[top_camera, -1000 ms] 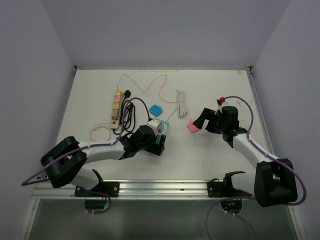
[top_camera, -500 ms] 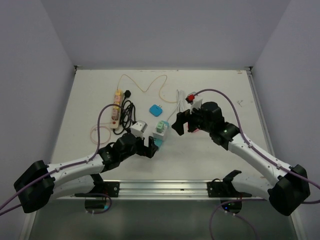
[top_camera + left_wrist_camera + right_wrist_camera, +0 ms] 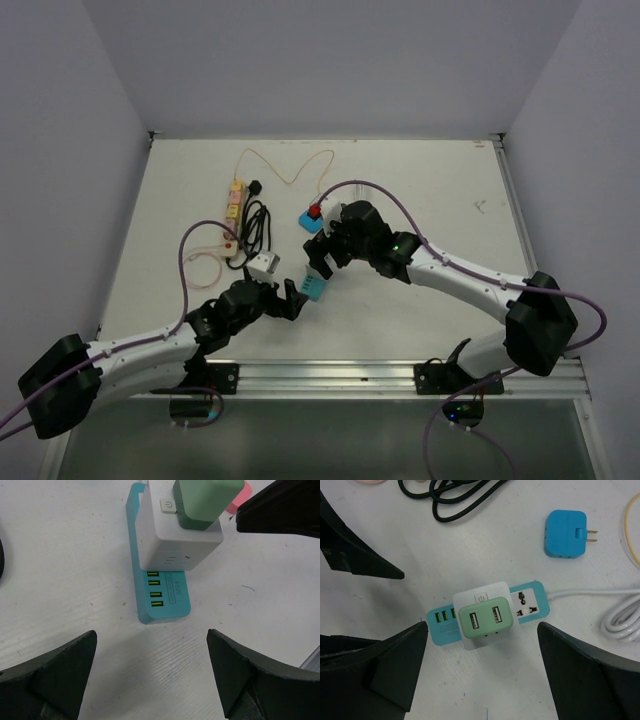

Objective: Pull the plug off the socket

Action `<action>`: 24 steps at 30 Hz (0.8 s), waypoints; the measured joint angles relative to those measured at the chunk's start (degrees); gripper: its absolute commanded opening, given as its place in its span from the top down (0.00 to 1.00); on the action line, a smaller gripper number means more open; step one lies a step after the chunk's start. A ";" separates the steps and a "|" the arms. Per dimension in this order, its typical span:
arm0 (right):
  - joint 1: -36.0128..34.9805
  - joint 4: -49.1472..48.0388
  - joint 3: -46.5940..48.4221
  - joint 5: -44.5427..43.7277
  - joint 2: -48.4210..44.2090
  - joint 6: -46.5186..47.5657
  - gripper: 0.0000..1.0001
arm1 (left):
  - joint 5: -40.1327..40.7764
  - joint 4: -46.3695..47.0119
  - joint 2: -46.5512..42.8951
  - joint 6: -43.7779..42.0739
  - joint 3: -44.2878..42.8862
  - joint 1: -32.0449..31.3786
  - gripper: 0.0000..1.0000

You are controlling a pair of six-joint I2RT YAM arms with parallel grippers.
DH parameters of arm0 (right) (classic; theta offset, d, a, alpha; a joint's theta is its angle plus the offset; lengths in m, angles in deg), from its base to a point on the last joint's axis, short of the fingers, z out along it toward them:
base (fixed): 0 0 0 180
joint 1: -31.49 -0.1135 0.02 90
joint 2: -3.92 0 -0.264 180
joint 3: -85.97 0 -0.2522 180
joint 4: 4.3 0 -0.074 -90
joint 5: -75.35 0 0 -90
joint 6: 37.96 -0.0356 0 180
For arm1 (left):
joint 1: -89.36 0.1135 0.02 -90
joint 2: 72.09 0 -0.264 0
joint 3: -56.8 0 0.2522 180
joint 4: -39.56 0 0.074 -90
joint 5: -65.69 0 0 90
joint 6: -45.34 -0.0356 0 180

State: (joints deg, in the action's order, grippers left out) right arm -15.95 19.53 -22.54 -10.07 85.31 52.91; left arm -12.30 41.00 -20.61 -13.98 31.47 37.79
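Observation:
A green USB plug (image 3: pixel 486 619) sits in a white adapter (image 3: pixel 479 598) that is plugged into a teal power strip (image 3: pixel 534 603) lying flat on the white table. My right gripper (image 3: pixel 482 630) is open and hovers above the plug, one jaw to each side, touching nothing. My left gripper (image 3: pixel 150 645) is open and empty just short of the strip's USB end (image 3: pixel 164 597), with the plug (image 3: pixel 205 502) beyond. In the top view the right gripper (image 3: pixel 322 258) covers the plug and the left gripper (image 3: pixel 290 298) is beside the strip (image 3: pixel 314 289).
A blue adapter (image 3: pixel 565 541) lies behind the strip, a coiled black cable (image 3: pixel 465 495) to its left and the strip's white cord (image 3: pixel 620 620) to the right. A beige power strip (image 3: pixel 233 215) and thin orange cord (image 3: pixel 290 170) lie at back left.
My right arm has swung left from beside the pink object to above the plug. My left gripper has shifted slightly left, still beside the strip.

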 measured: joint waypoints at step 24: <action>-0.13 -0.20 1.40 -0.46 5.77 5.16 0.46 | 11.69 30.34 28.89 -2.32 1.14 -9.51 0.10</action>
State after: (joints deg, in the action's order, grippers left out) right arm -16.08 19.33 -21.14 -10.53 91.08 58.07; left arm -0.61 71.34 8.29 -16.30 32.60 28.28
